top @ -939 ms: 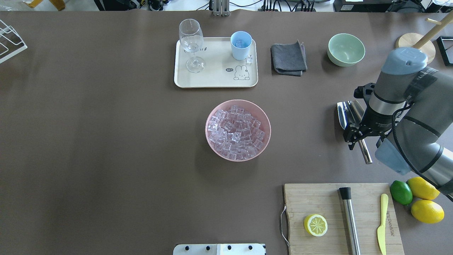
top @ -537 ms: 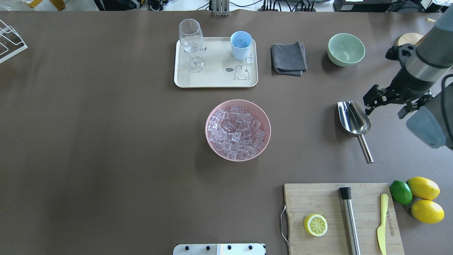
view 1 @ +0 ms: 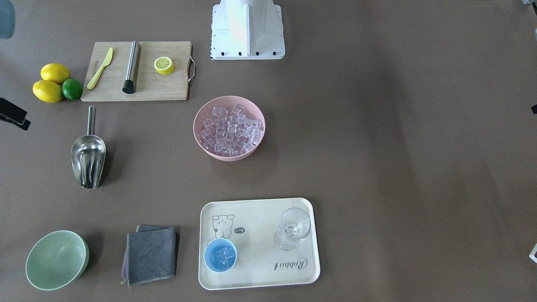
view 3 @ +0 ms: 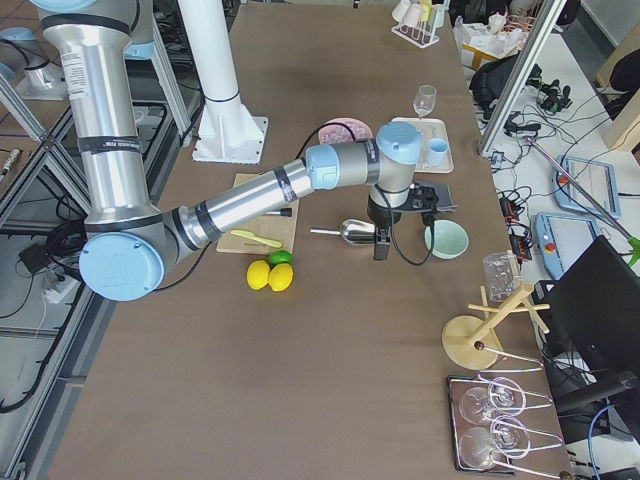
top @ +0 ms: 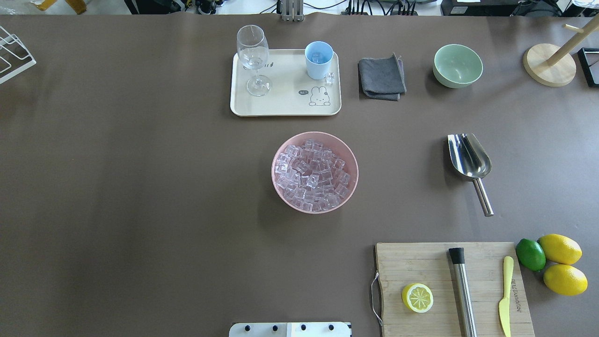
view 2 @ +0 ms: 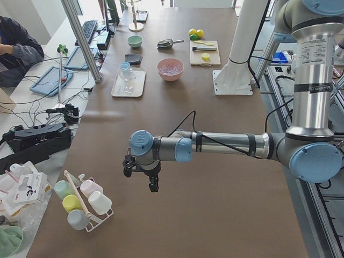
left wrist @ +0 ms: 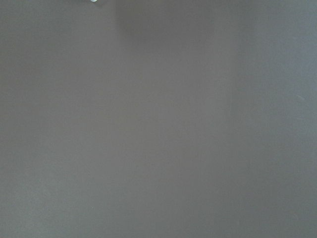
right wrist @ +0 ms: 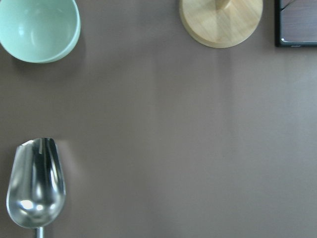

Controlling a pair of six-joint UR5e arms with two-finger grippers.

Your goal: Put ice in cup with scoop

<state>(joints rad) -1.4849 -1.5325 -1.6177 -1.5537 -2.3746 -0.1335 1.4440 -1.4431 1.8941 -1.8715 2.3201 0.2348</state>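
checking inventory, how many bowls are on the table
2: a pink bowl of ice mid-table, and an empty pale green bowl beside the grey cloth.

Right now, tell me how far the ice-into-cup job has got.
Done: the small light-blue cup holds a few clear ice cubes; one stray cube lies on the cream tray beside it. In hand: nothing; the shiny steel scoop lies empty on the table. Left: possibly more scoops from the full pink bowl.

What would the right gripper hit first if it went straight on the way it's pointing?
Probably bare table. The right gripper points straight down, and its wrist view shows only tabletop at centre, the scoop off to the side. Its height is unclear.
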